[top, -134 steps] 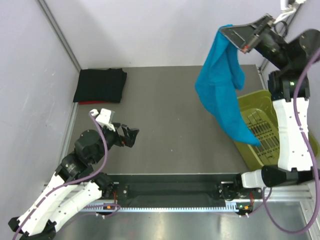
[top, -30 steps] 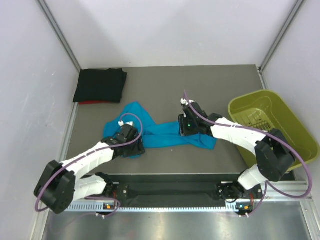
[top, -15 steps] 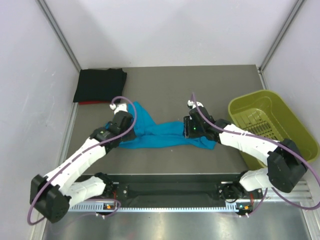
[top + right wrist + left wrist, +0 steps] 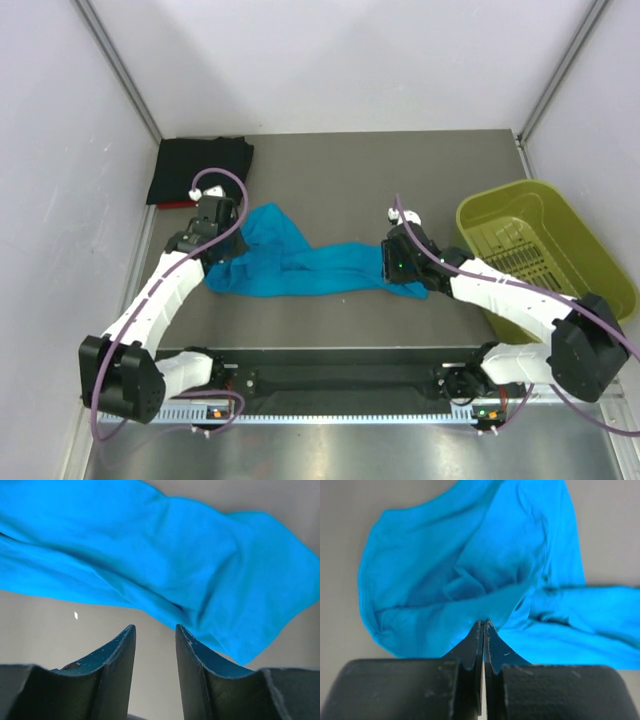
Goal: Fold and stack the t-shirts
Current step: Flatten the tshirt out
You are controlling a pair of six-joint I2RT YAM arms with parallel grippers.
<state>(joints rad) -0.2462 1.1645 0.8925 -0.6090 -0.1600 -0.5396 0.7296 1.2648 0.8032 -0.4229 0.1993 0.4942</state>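
Teal shirt point(image 4: 310, 268) lies bunched mid-frame; my left claw point(image 4: 484, 629) pinches only a thin fold, my right claw point(image 4: 155, 629) gapes empty, so pulling could slip it free.

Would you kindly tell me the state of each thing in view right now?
teal t-shirt: unfolded, bunched lengthwise on the table.
black t-shirt: folded, top of the stack.
red t-shirt: under the black t-shirt, only an edge showing.
bin: upright.
left tool: shut on the teal t-shirt.
right tool: open, holding nothing.
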